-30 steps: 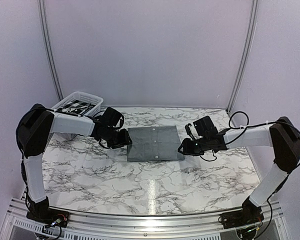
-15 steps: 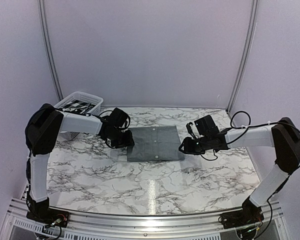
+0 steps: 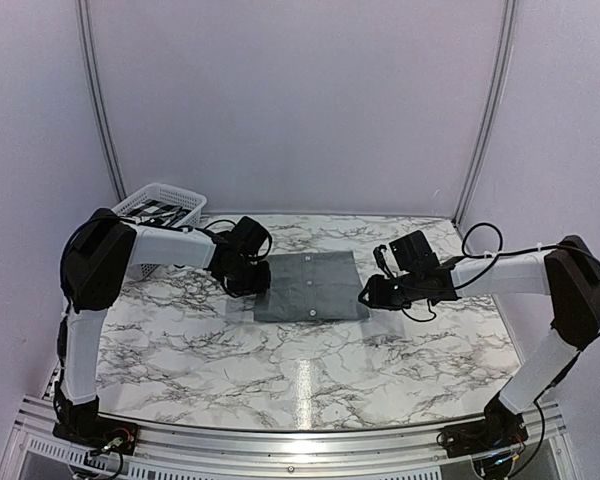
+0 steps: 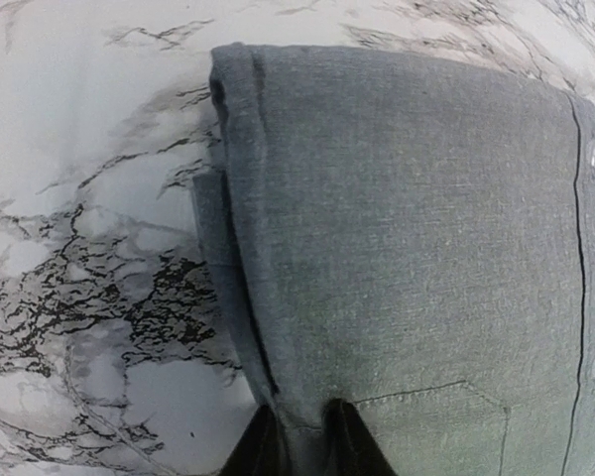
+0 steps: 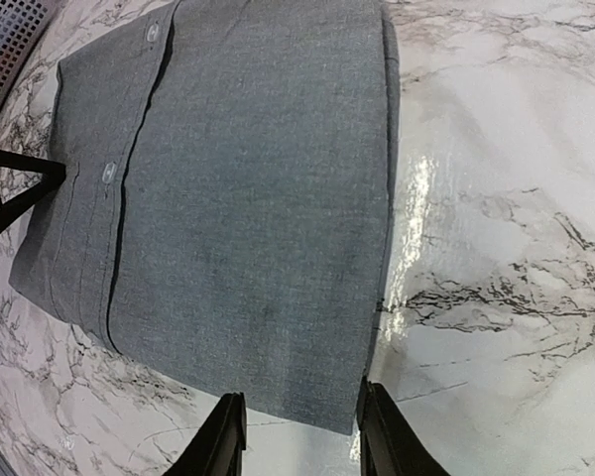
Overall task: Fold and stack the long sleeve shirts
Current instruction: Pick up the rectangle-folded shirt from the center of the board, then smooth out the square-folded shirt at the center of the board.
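Shirt, mid-grey, button-front, folded square, lies flat midway across the black-veined white marble bench. Left gripper clamps its left edge; right gripper, jaws apart, straddles its right edge. Pale lilac walls stand behind.

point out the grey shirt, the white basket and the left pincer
grey shirt (image 3: pixel 310 287): top view, middle of the folded front.
white basket (image 3: pixel 170 187): top view, its far rim.
left pincer (image 4: pixel 300 412): left wrist view, midway between its fingertips, at the shirt's folded edge.
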